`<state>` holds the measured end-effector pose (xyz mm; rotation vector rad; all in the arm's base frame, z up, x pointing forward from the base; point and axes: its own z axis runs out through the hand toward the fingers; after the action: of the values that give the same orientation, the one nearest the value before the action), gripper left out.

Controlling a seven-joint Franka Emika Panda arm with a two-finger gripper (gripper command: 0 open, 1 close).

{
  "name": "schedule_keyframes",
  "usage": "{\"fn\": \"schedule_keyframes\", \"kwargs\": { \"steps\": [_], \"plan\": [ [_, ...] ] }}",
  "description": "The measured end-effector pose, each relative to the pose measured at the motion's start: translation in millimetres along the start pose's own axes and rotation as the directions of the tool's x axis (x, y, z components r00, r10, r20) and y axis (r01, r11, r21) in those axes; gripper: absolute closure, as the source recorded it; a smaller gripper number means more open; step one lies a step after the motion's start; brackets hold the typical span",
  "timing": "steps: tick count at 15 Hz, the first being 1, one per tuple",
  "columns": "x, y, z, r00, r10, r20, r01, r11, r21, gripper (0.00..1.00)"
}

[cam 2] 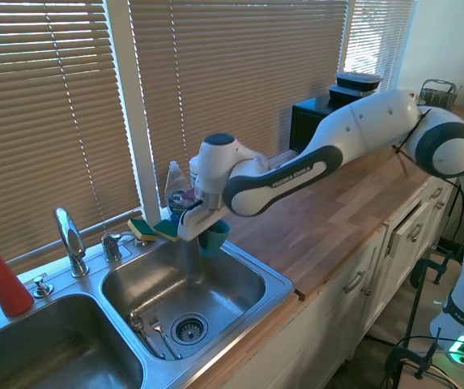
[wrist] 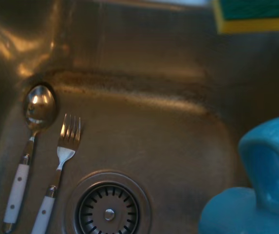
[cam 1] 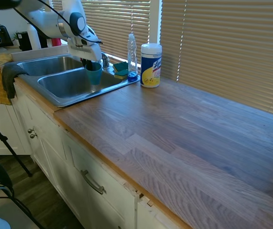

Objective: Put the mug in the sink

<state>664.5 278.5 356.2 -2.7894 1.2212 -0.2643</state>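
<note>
end effector (cam 2: 207, 229): clamped on mug (cam 1: 94, 72), held above sink (cam 2: 276, 284) basin
basin floor: spoon (wrist: 29, 141) + fork (wrist: 59, 165) beside drain (wrist: 109, 209)

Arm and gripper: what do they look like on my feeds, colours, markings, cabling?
The arm is glossy white with rounded link shells and dark grey bands at the joints. One grey band carries white lettering, too small to read. A thin black cable runs along the shell near the elbow. The gripper has a white boxy body; its fingers look dark.

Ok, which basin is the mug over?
The basin with the spoon and fork by its drain, nearest the counter; the mug hangs there in the gripper.
</note>
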Motion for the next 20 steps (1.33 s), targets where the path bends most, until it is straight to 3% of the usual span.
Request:
{"fn": "schedule_keyframes", "kwargs": {
  "steps": [4,7,13,14,20],
  "plan": [
    [-3,-20,78,1.000,0.000,0.015,0.002,0.996,-0.094,1.00],
    [-1,-27,127,1.000,0.011,0.024,-0.008,0.991,-0.136,1.00],
    [-12,-31,171,0.998,0.038,0.056,-0.028,0.984,-0.178,1.00],
    [-13,-31,176,0.997,0.044,0.062,-0.032,0.983,-0.181,0.00],
    [-12,-30,185,0.995,0.062,0.074,-0.047,0.980,-0.195,0.00]
  ]
}}
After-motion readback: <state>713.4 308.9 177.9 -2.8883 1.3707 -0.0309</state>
